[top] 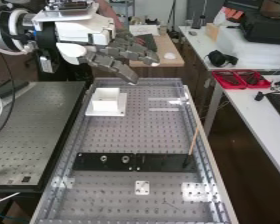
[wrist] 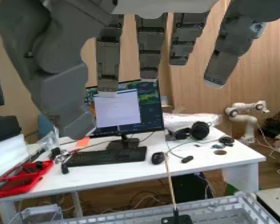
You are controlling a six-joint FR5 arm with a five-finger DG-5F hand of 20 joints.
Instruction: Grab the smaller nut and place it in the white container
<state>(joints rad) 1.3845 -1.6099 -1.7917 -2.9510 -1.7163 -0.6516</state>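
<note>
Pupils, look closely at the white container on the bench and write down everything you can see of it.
The white container is a small, boxy vessel with straight walls and a matt look, perhaps plastic. It stands upright on a wider, flat white plate, which shows around it like a flange and rests on the perforated metal bench, near the far end and beyond the black bar. The hand is clear of it. Whether anything lies inside, I cannot tell.

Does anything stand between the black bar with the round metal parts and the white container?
Nothing visible stands between the black bar and the white container. The thin stick rises off to one side.
</note>
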